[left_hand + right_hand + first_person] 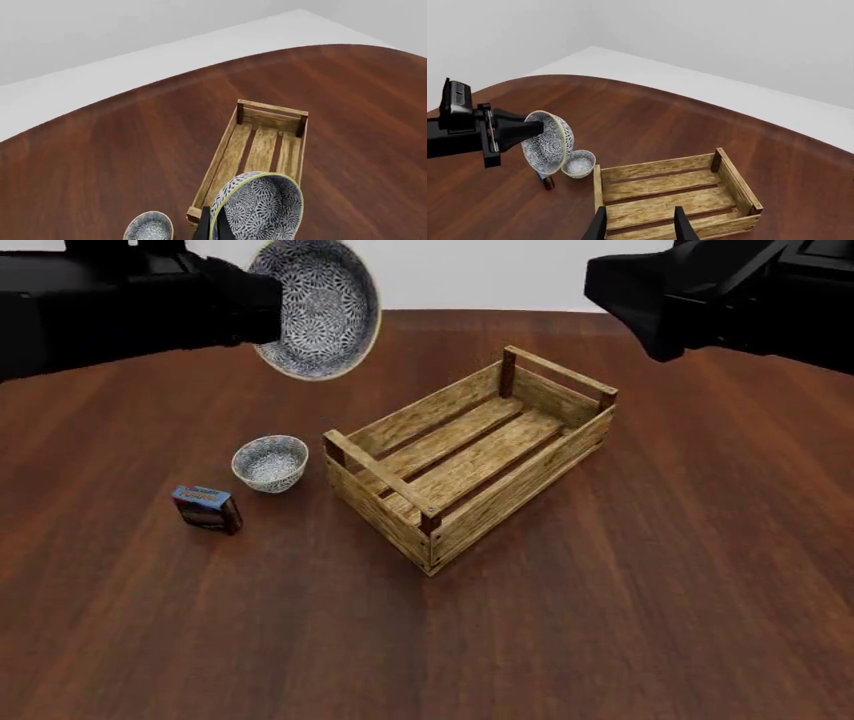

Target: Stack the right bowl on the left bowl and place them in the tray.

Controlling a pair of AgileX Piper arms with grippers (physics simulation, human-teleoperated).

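My left gripper (215,226) is shut on the rim of a large blue-and-white patterned bowl (320,305), which hangs tilted on its side high above the table. A small bowl (271,462) with the same pattern sits upright on the table, just left of the tray (467,455). The tray is a light-wood slatted crate with nothing inside. In the right wrist view my right gripper (639,212) hovers open above the tray's (674,192) near side, nothing between its fingers. The large bowl (547,142) hangs above the small bowl (579,164) there.
A small blue-and-red box (207,508) stands on the table left of the small bowl. The dark wood table (641,620) has a curved far edge with white floor beyond. Both black arms (721,290) cross the top of the front view.
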